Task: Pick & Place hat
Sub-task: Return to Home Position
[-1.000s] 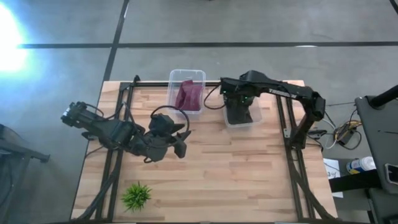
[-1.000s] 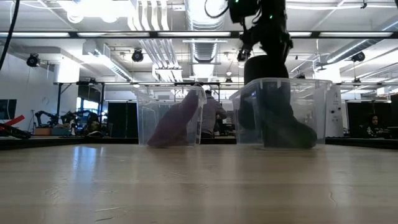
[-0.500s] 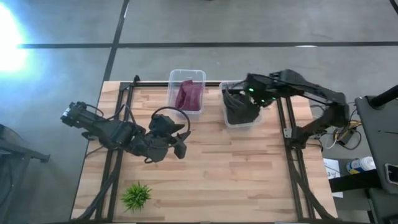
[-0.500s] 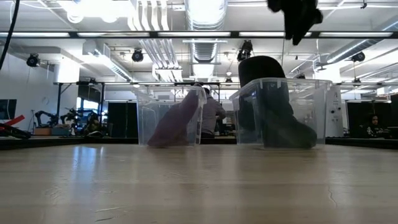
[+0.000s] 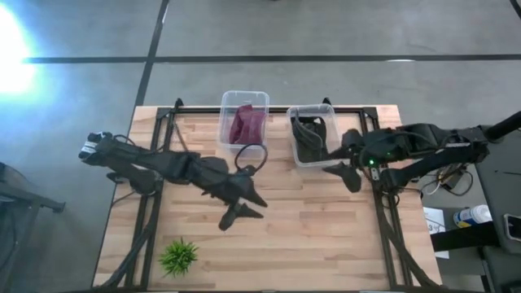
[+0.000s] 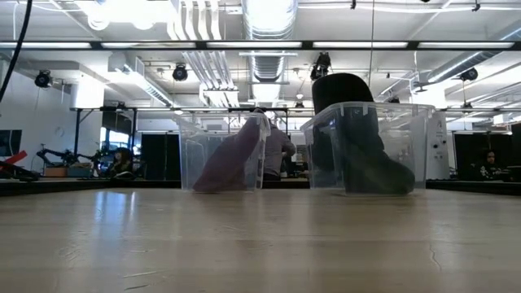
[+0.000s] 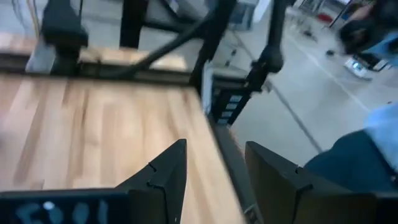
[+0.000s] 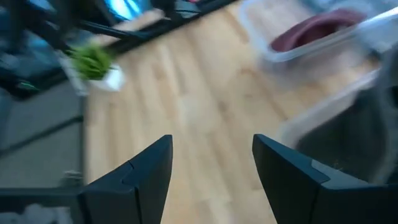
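Note:
A black hat [image 5: 312, 140] lies in the right clear bin [image 5: 295, 114]. In the low view the black hat [image 6: 358, 146] rests on the bin's floor and its crown rises above the rim. A maroon hat [image 5: 247, 124] leans inside the left clear bin [image 5: 225, 98]. My right gripper [image 5: 346, 173] is open just past that right bin's near right corner, with nothing between its fingers [image 8: 211, 140]. My left gripper [image 5: 244, 207] is open over the middle of the table, also with nothing in it [image 7: 214, 146].
A small green plant [image 5: 179, 256] stands near the table's near left corner. Black frame rails [image 5: 155, 187] run along the left and right sides of the wooden table. Bare wood stretches between the bins and the near edge. People and equipment show in the room behind.
My right gripper has left the black hat in the right bin, risen out of it and drawn back toward the table's right and near edges. My left arm has stretched out, carrying its gripper toward the table's right and a little toward the near edge.

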You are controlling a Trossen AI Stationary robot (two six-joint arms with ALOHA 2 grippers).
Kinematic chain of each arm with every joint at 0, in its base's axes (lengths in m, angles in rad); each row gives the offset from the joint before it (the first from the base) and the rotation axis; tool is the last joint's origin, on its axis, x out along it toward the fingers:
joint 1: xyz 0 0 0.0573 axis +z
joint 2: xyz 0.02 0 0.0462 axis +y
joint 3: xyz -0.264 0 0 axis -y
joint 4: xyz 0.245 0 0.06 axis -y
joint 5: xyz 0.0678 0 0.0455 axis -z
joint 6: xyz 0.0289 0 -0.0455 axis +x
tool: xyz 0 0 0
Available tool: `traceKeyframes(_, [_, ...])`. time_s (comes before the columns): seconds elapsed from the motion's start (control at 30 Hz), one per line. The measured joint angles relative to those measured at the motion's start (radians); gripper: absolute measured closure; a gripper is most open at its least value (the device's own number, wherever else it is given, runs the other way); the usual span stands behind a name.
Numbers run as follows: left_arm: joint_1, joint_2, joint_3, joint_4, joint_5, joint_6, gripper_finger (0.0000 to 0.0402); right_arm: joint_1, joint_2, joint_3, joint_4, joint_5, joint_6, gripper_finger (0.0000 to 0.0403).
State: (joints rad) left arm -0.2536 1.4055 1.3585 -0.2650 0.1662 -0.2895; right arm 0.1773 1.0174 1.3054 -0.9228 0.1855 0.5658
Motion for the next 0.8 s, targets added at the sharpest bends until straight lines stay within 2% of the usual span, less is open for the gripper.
traceKeyframes(0.03, [0.017,0.0,-0.019,-0.005,0.013,-0.001,0.0245,0.011,-0.012,-0.011,0.019,-0.013,0.039,0.0184])
traceKeyframes(0.13, [0.042,-0.007,-0.062,-0.064,0.044,-0.243,0.0245,0.029,-0.04,-0.019,0.048,-0.041,0.184,0.0184])
traceKeyframes(0.17, [0.043,-0.011,-0.073,-0.064,0.065,-0.27,0.0245,0.039,-0.047,-0.02,0.054,-0.043,0.209,0.0184])
traceKeyframes(0.27, [0.027,-0.031,-0.115,0.024,0.133,-0.151,0.0245,0.089,-0.051,-0.041,0.143,-0.044,0.108,0.0184])
traceKeyframes(0.33, [0.032,-0.056,-0.143,0.074,0.144,-0.145,0.0245,0.111,-0.049,-0.073,0.203,-0.015,0.058,0.0184])
traceKeyframes(0.53, [0.062,-0.199,-0.285,0.08,0.129,-0.14,0.0245,0.112,-0.04,-0.245,0.335,-0.004,0.073,0.0184])
traceKeyframes(0.63, [0.062,-0.312,-0.399,0.118,0.13,-0.145,0.0245,0.114,-0.046,-0.368,0.505,-0.016,0.084,0.0184])
traceKeyframes(0.8, [0.063,-0.526,-0.616,0.278,0.122,-0.139,0.0245,0.114,-0.065,-0.538,0.845,-0.057,0.027,0.0184])
